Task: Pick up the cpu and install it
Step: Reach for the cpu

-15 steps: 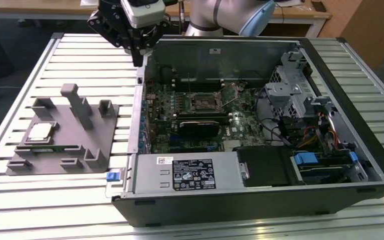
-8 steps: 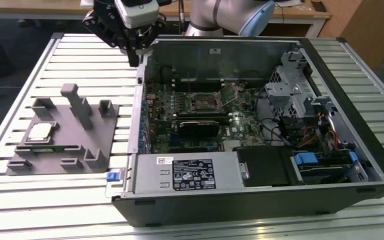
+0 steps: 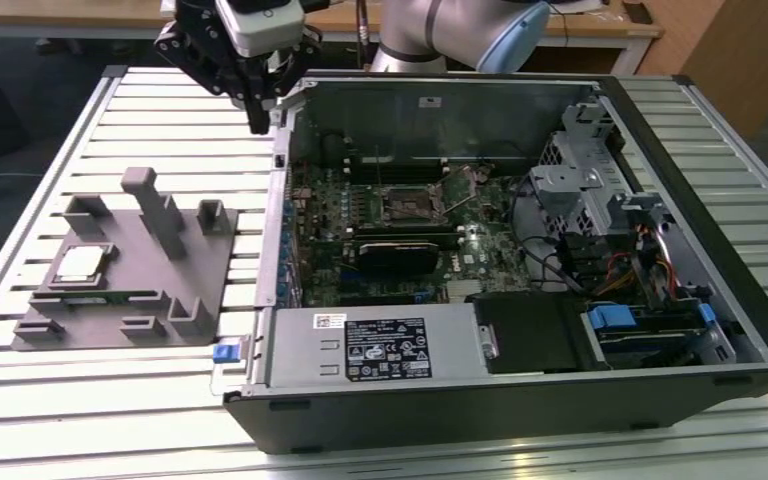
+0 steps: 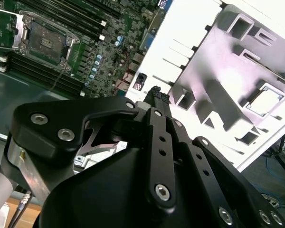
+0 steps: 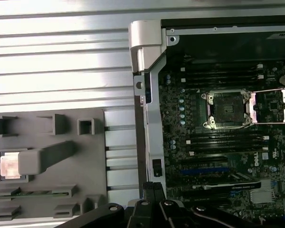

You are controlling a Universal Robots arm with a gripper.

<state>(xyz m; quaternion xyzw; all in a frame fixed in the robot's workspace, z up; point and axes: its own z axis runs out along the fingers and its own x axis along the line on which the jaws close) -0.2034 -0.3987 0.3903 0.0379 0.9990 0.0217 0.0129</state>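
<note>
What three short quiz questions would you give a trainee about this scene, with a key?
1. Fill in: the claw holds ___.
2. True or false: the cpu already sits in the motherboard socket.
3. Where does the cpu lie? A) on the grey fixture B) in the claw C) on top of the drive cage

Key: 1 nothing; 2 false; 3 A.

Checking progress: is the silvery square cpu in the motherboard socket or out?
Out: the silvery square cpu lies in the grey plastic fixture; the black square socket is empty.
</note>
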